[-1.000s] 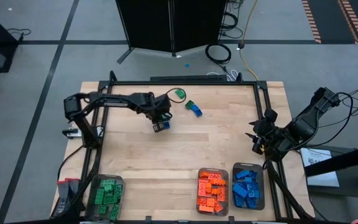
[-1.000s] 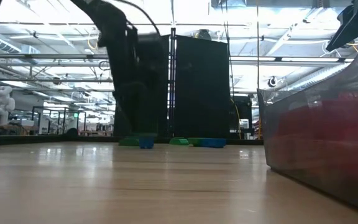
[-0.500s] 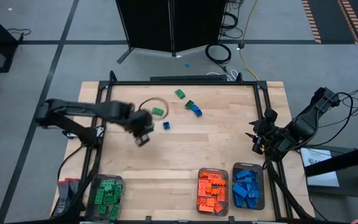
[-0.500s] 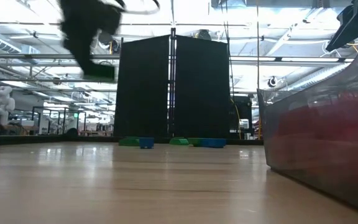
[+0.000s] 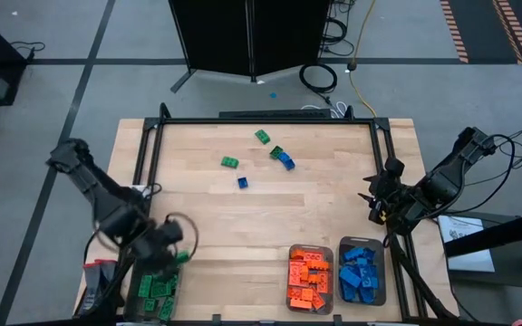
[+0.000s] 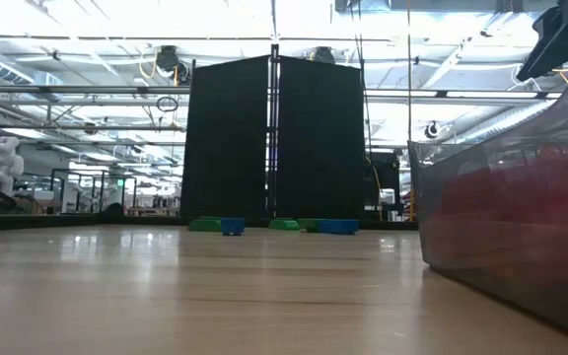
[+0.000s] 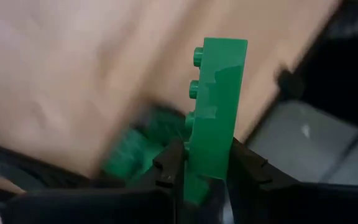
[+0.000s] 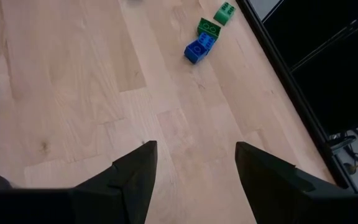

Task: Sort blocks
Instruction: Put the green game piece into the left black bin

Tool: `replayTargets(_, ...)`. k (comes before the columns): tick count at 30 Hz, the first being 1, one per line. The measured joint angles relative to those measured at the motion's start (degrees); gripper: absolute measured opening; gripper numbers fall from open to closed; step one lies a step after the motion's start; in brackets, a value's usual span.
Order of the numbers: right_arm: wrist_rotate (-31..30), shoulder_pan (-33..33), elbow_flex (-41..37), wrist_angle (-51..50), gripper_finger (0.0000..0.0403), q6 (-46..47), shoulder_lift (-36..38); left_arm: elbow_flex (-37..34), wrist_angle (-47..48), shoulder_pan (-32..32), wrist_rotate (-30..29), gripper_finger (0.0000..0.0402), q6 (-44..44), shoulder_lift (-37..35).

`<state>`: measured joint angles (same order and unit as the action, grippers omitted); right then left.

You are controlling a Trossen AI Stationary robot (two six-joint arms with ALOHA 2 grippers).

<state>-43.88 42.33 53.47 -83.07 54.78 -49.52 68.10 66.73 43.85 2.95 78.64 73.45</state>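
this looks like a robotics lab or test hall in a large industrial building. the wooden worktop (image 5: pixel 315 217) is fenced by a black metal frame (image 5: pixel 261 120) and stands on a grey floor (image 5: pixel 107 54) marked with dark lines. beyond the worktop's far edge stands a black folding screen (image 6: pixel 276 138), with coiled cables (image 5: pixel 318 77) on the floor beside it. above the screen, the low view shows a high ceiling with bright strip lights and steel beams (image 6: pixel 77 91). far off to the screen's left stands a white figure (image 6: pixel 4 158), possibly another robot, though it is too small to be sure.
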Motion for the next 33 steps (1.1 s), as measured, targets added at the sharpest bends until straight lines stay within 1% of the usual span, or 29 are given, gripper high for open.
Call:
replayTargets(6,-0.07,-0.01,0.0,0.0,0.0212,-0.22,0.01,0.0,-3.53,9.3,6.85,0.0071,8.08,3.11)
replayTargets(9,-0.08,-0.02,0.0,0.02,0.0212,-0.22,0.0,-0.02,-4.54,12.71,8.54,0.0071,10.76,4.54)
replayTargets(13,-0.07,-0.02,0.0,0.07,0.0212,-0.15,0.0,-0.02,-6.88,15.92,10.62,0.0071,11.03,6.57)
replayTargets(19,-0.07,0.0,0.0,0.04,0.0212,-0.52,0.02,-0.02,-8.3,18.7,11.18,0.0073,10.92,9.55)
replayTargets(20,-0.07,-0.01,0.0,0.05,0.0212,-0.5,0.01,-0.04,-8.23,18.92,11.18,0.0085,10.79,9.99)
replayTargets(24,-0.07,0.0,0.0,0.07,0.0212,-0.63,0.0,-0.04,-7.24,19.34,11.18,0.0167,10.58,11.15)
replayTargets(27,-0.07,0.0,0.0,0.07,0.0212,-1.93,0.0,-0.04,-7.22,19.33,11.68,0.0218,11.06,11.34)
replayTargets(30,-0.07,-0.02,0.0,0.07,0.0212,-2.96,0.01,-0.04,-7.2,18.86,12.0,0.0247,12.38,11.34)
replayTargets(33,-0.07,-0.02,0.0,0.07,0.0212,-3.12,0.02,-0.04,-5.77,16.91,11.1,0.0257,15.23,11.3)
